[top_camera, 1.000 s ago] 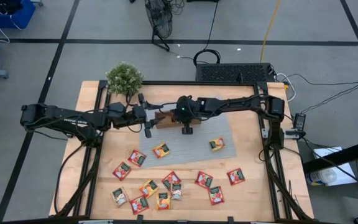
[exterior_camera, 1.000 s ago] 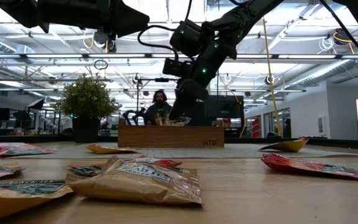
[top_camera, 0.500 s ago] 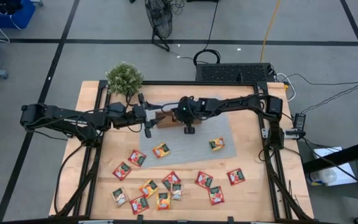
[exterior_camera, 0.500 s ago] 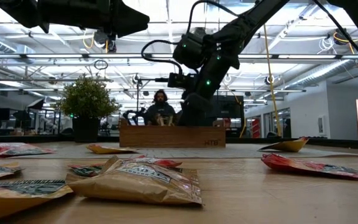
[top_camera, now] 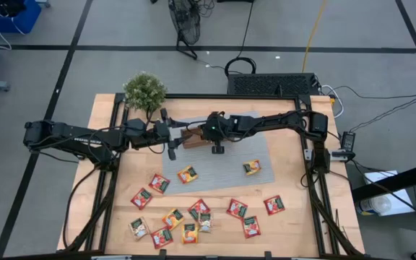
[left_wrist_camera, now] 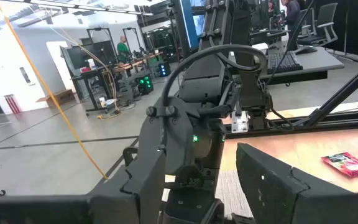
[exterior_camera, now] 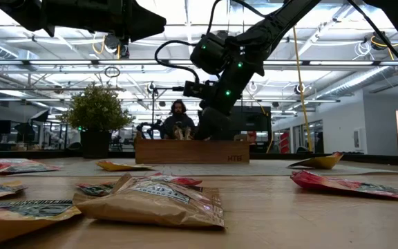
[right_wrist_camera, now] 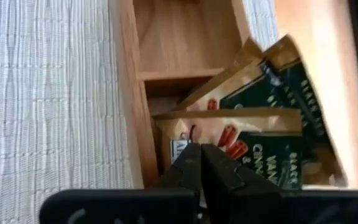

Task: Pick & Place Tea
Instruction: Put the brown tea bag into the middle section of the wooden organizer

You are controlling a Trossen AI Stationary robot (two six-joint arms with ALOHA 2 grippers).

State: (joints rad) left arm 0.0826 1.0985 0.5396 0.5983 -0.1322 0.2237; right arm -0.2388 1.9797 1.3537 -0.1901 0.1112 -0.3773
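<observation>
The brown wooden tray (top_camera: pixel 192 139) stands on the grey mat (top_camera: pixel 255 148) at the far middle, and it also shows in the low view (exterior_camera: pixel 192 151). Tea packets (right_wrist_camera: pixel 253 118) stand on edge, leaning in its compartments. Two packets (top_camera: pixel 187 174) (top_camera: pixel 251 167) lie flat on the mat. Several more packets (top_camera: pixel 197 217) lie scattered on the near half of the table. My right gripper (top_camera: pixel 206 137) points down over the tray, shut (right_wrist_camera: pixel 201 152), just above a packet. My left gripper (top_camera: pixel 172 146) hovers open (left_wrist_camera: pixel 191 208) at the tray's left end, holding nothing. My right gripper's shut fingertips (right_wrist_camera: pixel 191 155) stand at the upper edge of a leaning packet (right_wrist_camera: pixel 185 134) in the tray, coming from above. I cannot tell whether they touch it.
A small potted plant (top_camera: pixel 144 90) stands at the far left corner. The table's frame rails (top_camera: pixel 310 155) run along the left and right sides. A person (exterior_camera: pixel 177 117) sits in the room beyond the table. Bare wood lies at the right of the mat (top_camera: pixel 295 173).
My right gripper has shifted a little toward the table's far edge above the tray and has turned slightly; it stays shut. The loose packets have kept their places, but the tray has shifted slightly to the right.
</observation>
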